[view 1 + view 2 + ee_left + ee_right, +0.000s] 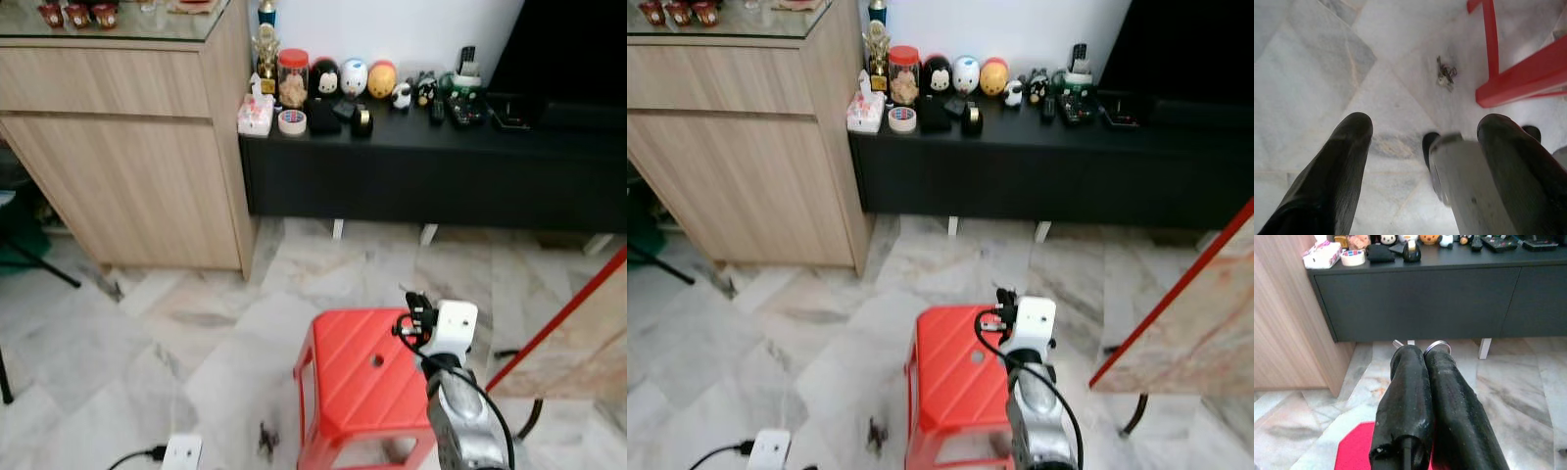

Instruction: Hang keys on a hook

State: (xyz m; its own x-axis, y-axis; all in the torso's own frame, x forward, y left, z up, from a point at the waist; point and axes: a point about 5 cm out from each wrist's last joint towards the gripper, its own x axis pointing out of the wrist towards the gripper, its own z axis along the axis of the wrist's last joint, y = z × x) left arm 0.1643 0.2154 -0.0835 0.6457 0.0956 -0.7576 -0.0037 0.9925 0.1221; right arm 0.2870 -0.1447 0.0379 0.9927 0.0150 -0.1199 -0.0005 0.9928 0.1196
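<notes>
Looking from the head views, you have the right gripper raised above the red stool, facing a black cabinet, and the hook in it is still bare, so the hanging is still ahead. Along the right wrist, its fingers are pressed together on a metal hook peeking past the tips. Along the left wrist, the left gripper hangs wide and empty over the floor, where a small bunch of keys lies beside the stool.
</notes>
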